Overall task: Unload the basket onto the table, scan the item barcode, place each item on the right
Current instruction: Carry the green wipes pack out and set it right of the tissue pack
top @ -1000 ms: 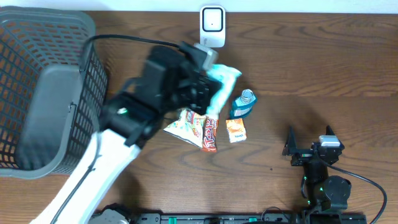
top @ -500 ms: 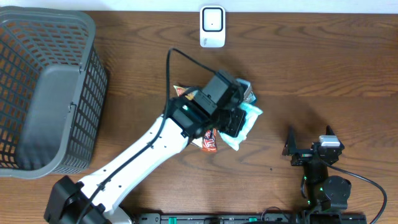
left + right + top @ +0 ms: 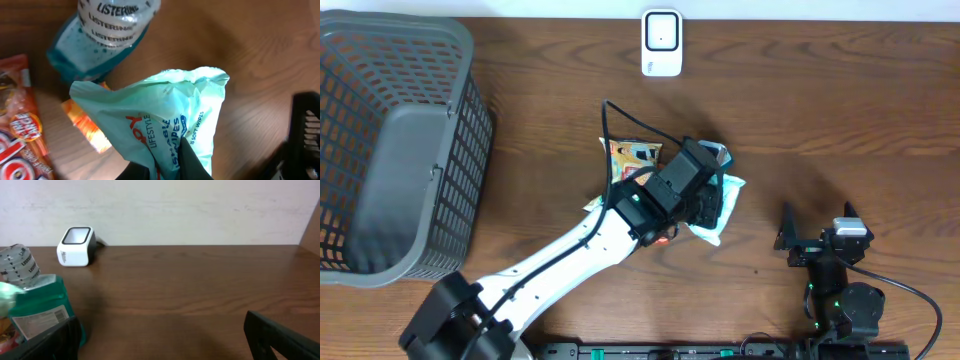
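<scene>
near the middle of the surface [image 3: 840, 100], the left gripper [image 3: 712, 200] is pinched tight on a mint-green wipes pack [image 3: 175, 115], which partly covers an orange packet [image 3: 87, 127] just beside the mouthwash bottle [image 3: 102, 30]. the scanner [image 3: 661, 42] sits well apart at the far edge. the right gripper [image 3: 817, 228] is off to the side, jaws spread wide, holding nothing.
</scene>
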{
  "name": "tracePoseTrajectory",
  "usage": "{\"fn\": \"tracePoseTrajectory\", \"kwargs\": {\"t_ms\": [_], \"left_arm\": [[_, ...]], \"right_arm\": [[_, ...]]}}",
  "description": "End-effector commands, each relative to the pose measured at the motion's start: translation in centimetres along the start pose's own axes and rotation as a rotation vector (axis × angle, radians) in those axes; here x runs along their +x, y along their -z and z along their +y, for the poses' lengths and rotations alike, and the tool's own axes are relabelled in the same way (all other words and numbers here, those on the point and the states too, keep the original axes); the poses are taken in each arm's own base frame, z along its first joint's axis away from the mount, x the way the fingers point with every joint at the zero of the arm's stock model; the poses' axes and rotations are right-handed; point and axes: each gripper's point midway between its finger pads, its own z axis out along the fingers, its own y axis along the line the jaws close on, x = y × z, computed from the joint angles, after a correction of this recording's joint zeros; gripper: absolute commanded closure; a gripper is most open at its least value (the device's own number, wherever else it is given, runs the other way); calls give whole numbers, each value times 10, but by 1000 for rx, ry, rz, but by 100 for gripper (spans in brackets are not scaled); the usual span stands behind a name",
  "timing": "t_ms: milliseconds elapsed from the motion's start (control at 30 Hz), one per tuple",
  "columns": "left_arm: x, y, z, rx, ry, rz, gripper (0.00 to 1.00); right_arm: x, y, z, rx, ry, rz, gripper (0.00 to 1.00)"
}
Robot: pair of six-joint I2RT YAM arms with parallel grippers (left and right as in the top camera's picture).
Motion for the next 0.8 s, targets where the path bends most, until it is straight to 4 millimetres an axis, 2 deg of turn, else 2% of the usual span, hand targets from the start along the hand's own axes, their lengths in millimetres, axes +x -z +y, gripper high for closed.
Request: {"fn": "tracePoseTrajectory", "kwargs": {"t_ms": [0,233,400,567,767], "left_arm": [[7,-19,12,-32,102,14,93],[19,-59,7,8,143,53,93],[23,-77,-2,29,124,36,93],[19,-82,-4,36,119,10,92],[10,-82,6,-18,120,-39,92]], "right_arm": [[1,0,1,-4,-10,2,1],[1,0,1,-4,-10,2,1],[1,0,1,-4,-10,2,1],[1,0,1,-4,-10,2,1],[1,0,1,-4,-10,2,1]]}}
